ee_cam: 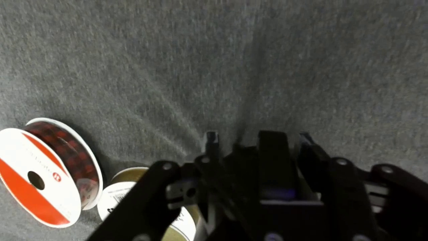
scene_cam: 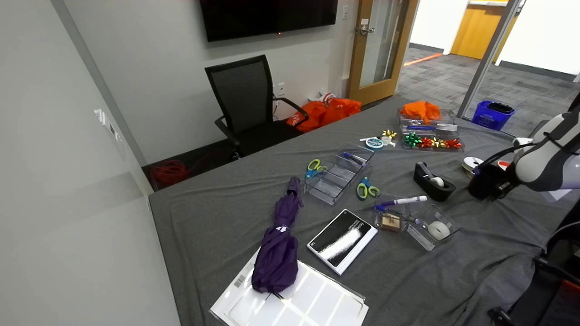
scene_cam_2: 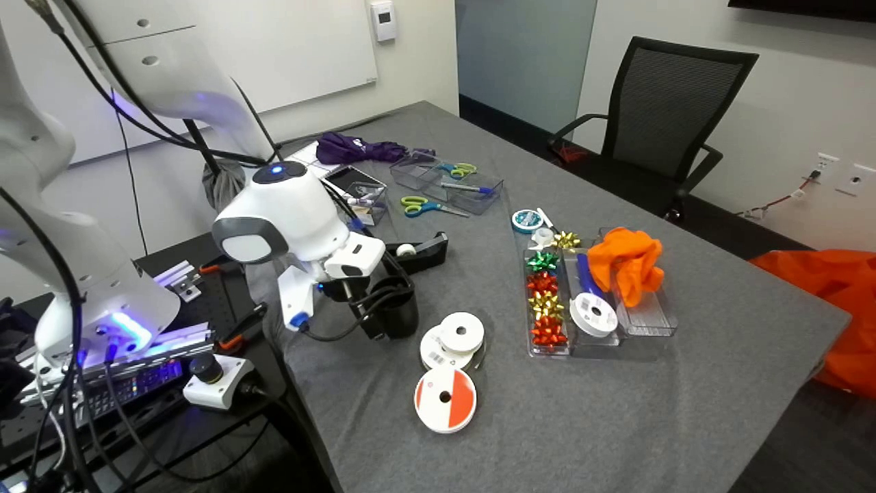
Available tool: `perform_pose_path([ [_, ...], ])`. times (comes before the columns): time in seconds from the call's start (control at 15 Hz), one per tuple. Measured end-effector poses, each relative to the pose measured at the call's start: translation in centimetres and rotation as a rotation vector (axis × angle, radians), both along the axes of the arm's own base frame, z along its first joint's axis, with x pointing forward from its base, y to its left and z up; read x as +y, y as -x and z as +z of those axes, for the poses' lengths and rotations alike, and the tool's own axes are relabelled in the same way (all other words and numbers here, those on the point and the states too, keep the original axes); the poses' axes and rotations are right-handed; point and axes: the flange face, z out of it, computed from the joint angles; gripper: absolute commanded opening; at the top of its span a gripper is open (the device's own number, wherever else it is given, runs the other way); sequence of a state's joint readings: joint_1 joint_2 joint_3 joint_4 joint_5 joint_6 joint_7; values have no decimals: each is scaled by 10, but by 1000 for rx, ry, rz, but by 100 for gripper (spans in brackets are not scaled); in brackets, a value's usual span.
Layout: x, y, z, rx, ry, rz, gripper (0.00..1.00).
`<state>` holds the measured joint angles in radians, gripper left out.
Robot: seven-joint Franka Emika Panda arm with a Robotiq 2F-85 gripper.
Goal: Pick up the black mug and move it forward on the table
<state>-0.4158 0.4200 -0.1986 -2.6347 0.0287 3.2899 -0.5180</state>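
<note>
Black mug [scene_cam_2: 402, 315] and gripper [ee_cam: 258, 144] together at the robot's side of the table [scene_cam_2: 582, 424]

Most of the print is too small to read. In the wrist view, a ribbon spool [ee_cam: 57, 164] wound in red-and-black plaid has a white face with orange bands, faint lettering and a round red badge; just beside it, a white-faced spool [ee_cam: 113, 194] shows a barcode. In an exterior view, another barcode marks the white sheets [scene_cam: 312, 299] under the purple umbrella [scene_cam: 274, 258], which carries a white logo. The black-and-white box [scene_cam: 342, 237] near them bears tiny lettering.

The bow tray [scene_cam_2: 551, 352] holds green, red and gold bows [scene_cam_2: 545, 305] in a row, and an orange cloth [scene_cam_2: 626, 263] is heaped in a clear tray [scene_cam_2: 647, 323] alongside. The clear organiser [scene_cam: 322, 194] holds a blue-and-white marker [scene_cam: 355, 158]. The small tray [scene_cam: 420, 237], with a white strip on its side, contains a roll of white tape [scene_cam: 438, 231]; the black tape dispenser [scene_cam: 434, 191] has its own roll seated in it.

The mug is upright, between the tape dispenser and the spools. The fingertips [ee_cam: 211, 142] stand apart with dark shapes between them; the wrist view is too dark there for me to tell whether they grip the mug.
</note>
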Motion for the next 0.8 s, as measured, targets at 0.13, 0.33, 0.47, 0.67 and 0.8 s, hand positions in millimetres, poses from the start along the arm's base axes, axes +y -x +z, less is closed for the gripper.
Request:
perform_pose_path([
  [0.13,-1,-2,-1,-3,1,4,17],
  [0.33,-2,-3,-1,-9,-5,7,1],
  [0.47,-3,-3,-1,-11,-9,13,5],
  [0.67,-5,0,-1,-14,-16,19,5],
  [0.8,-7,2,0,-22,-25,21,5],
])
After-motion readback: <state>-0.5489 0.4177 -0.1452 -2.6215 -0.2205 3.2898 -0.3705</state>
